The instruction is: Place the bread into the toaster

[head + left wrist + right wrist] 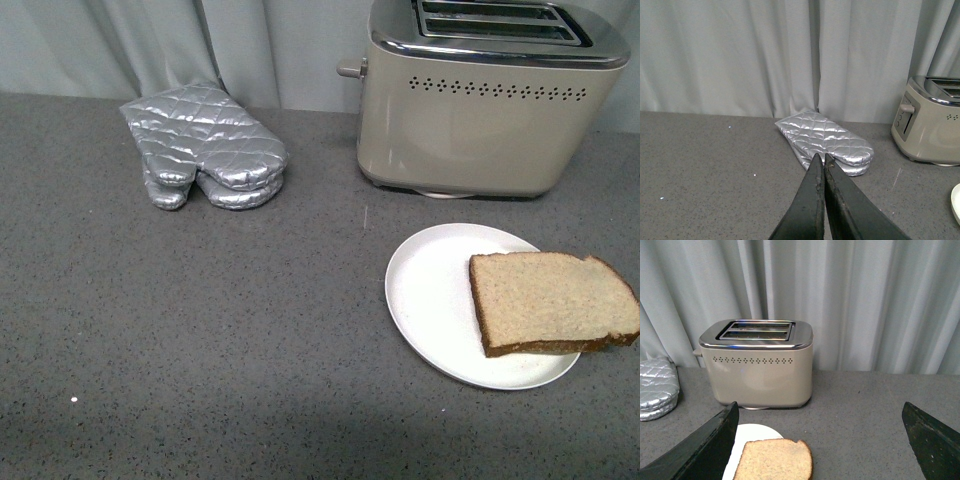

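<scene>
Grey counter (pixel 200 350), bread (pixel 552 300) on plate (pixel 430 290) before toaster (pixel 470 130), oven mitt (pixel 205 150) well apart

Nothing to read here, honestly. No text, brand, number or sign is legible in any of the views. The beige boxy toaster with the chrome top (pixel 470 130) only shows a row of small vent holes along its side. The quilted silver oven mitt (pixel 205 150) and the round white plate (pixel 430 300) are plain too.
</scene>
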Controlling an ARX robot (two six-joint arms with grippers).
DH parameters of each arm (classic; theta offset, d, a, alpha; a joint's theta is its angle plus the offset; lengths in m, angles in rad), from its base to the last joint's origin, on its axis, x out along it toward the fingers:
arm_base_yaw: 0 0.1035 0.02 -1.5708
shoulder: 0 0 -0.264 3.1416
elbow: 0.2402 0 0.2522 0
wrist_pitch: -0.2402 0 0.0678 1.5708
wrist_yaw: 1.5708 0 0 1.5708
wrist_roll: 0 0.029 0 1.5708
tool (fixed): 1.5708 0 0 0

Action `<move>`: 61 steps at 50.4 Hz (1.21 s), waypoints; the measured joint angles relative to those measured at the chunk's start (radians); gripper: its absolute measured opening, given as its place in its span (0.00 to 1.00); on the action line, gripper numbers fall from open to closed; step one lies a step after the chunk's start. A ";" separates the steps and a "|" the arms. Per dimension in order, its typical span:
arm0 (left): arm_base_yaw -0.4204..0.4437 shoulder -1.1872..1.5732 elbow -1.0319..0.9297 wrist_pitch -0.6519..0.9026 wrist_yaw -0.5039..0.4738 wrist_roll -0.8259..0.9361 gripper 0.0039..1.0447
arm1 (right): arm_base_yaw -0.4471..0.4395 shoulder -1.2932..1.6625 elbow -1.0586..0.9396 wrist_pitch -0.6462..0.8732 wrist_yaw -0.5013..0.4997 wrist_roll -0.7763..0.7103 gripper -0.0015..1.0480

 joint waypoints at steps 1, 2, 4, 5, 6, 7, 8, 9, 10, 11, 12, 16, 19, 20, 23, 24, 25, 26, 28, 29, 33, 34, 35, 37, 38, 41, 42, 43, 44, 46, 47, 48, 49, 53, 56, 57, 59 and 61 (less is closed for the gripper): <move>0.000 -0.003 0.000 -0.003 0.000 0.000 0.03 | 0.000 0.000 0.000 0.000 0.000 0.000 0.91; 0.000 -0.010 0.000 -0.010 0.000 0.000 0.03 | 0.000 0.000 0.000 0.000 0.000 0.000 0.91; 0.000 -0.022 0.000 -0.022 0.000 0.000 0.03 | 0.000 0.000 0.000 0.000 0.000 0.000 0.91; 0.000 -0.031 0.000 -0.031 0.000 0.000 0.03 | 0.000 0.000 0.000 0.000 0.000 0.000 0.91; 0.000 -0.037 0.000 -0.037 0.000 0.000 0.03 | 0.000 0.000 0.000 0.000 0.000 0.000 0.91; 0.000 -0.045 0.000 -0.045 0.000 0.000 0.03 | 0.000 0.000 0.000 0.000 0.000 0.000 0.91; 0.000 -0.051 0.000 -0.050 0.000 0.000 0.03 | 0.000 0.000 0.000 0.000 0.000 0.000 0.91; 0.000 -0.056 0.000 -0.056 0.000 0.000 0.03 | 0.000 0.000 0.000 0.000 0.000 0.000 0.91; 0.000 -0.061 0.000 -0.061 0.000 0.000 0.03 | 0.000 0.000 0.000 0.000 0.000 0.000 0.91; 0.000 -0.064 0.000 -0.064 0.000 0.000 0.03 | 0.000 0.000 0.000 0.000 0.000 0.000 0.91; 0.000 -0.069 0.000 -0.069 0.000 0.000 0.03 | 0.000 0.000 0.000 0.000 0.000 0.000 0.91; 0.000 -0.090 0.000 -0.090 0.000 0.000 0.03 | 0.000 0.000 0.000 0.000 0.000 0.000 0.91; 0.000 -0.145 0.000 -0.160 -0.001 0.000 0.03 | 0.000 0.000 0.000 0.000 0.000 0.000 0.91; 0.000 -0.188 0.000 -0.221 0.001 0.000 0.03 | 0.000 0.000 0.000 0.000 0.000 0.000 0.91; 0.000 -0.253 0.000 -0.266 0.002 0.000 0.03 | 0.000 0.000 0.000 0.000 0.000 0.000 0.91; 0.000 -0.259 0.000 -0.267 0.002 0.000 0.03 | 0.000 0.000 0.000 0.000 0.000 0.000 0.91; 0.000 -0.262 0.000 -0.268 0.002 0.000 0.03 | 0.000 0.000 0.000 0.000 0.000 0.000 0.91; 0.000 -0.262 0.000 -0.268 0.002 0.000 0.03 | 0.000 0.000 0.000 0.000 0.000 0.000 0.91; 0.000 -0.263 0.000 -0.269 0.002 0.000 0.03 | 0.000 0.000 0.000 0.000 0.000 0.000 0.91; 0.000 -0.263 0.000 -0.270 0.002 0.000 0.03 | 0.000 0.000 0.000 0.000 0.000 0.000 0.91; 0.000 -0.263 0.000 -0.271 0.002 0.000 0.09 | 0.000 0.000 0.000 0.000 0.000 0.000 0.91; 0.000 -0.263 0.000 -0.271 0.002 0.000 0.11 | 0.000 0.000 0.000 0.000 0.000 0.000 0.91; 0.000 -0.263 0.000 -0.271 0.002 0.000 0.15 | 0.000 0.000 0.000 0.000 0.000 0.000 0.91; 0.000 -0.264 0.000 -0.271 0.002 0.000 0.22 | 0.000 0.000 0.000 0.000 0.000 0.000 0.91; 0.000 -0.264 0.000 -0.271 0.002 0.000 0.23 | 0.000 0.000 0.000 0.000 0.000 0.000 0.91; 0.000 -0.264 0.000 -0.271 0.002 0.000 0.35 | 0.009 0.013 0.011 -0.039 0.034 -0.033 0.91; 0.000 -0.264 0.000 -0.271 0.002 0.000 0.37 | 0.011 0.020 0.016 -0.055 0.045 -0.047 0.91; 0.000 -0.264 0.000 -0.271 0.002 0.000 0.41 | 0.014 0.039 0.023 -0.077 0.060 -0.075 0.91; 0.000 -0.264 0.000 -0.271 0.002 0.000 0.44 | 0.017 0.062 0.027 -0.085 0.069 -0.109 0.91; 0.000 -0.264 0.000 -0.271 0.002 0.000 0.49 | 0.017 0.091 0.029 -0.086 0.069 -0.134 0.91; 0.000 -0.265 0.000 -0.271 0.002 0.000 0.53 | 0.017 0.114 0.029 -0.085 0.068 -0.146 0.91; 0.000 -0.265 0.000 -0.271 0.002 0.000 0.54 | 0.017 0.126 0.029 -0.083 0.064 -0.156 0.91; 0.000 -0.265 0.000 -0.271 0.002 0.000 0.58 | 0.016 0.151 0.029 -0.074 0.056 -0.164 0.91; 0.000 -0.265 0.000 -0.271 0.002 0.000 0.68 | 0.004 0.249 0.038 -0.021 0.017 -0.170 0.91; 0.000 -0.265 0.000 -0.271 0.002 0.000 0.79 | -0.011 0.346 0.055 0.031 -0.011 -0.160 0.91; 0.000 -0.265 0.000 -0.271 0.002 0.000 0.80 | -0.013 0.357 0.057 0.037 -0.014 -0.158 0.91; 0.000 -0.265 0.000 -0.271 0.002 0.000 0.87 | -0.029 0.438 0.074 0.079 -0.035 -0.148 0.91; 0.000 -0.265 0.000 -0.271 0.002 0.000 0.94 | -0.047 0.539 0.095 0.129 -0.063 -0.135 0.91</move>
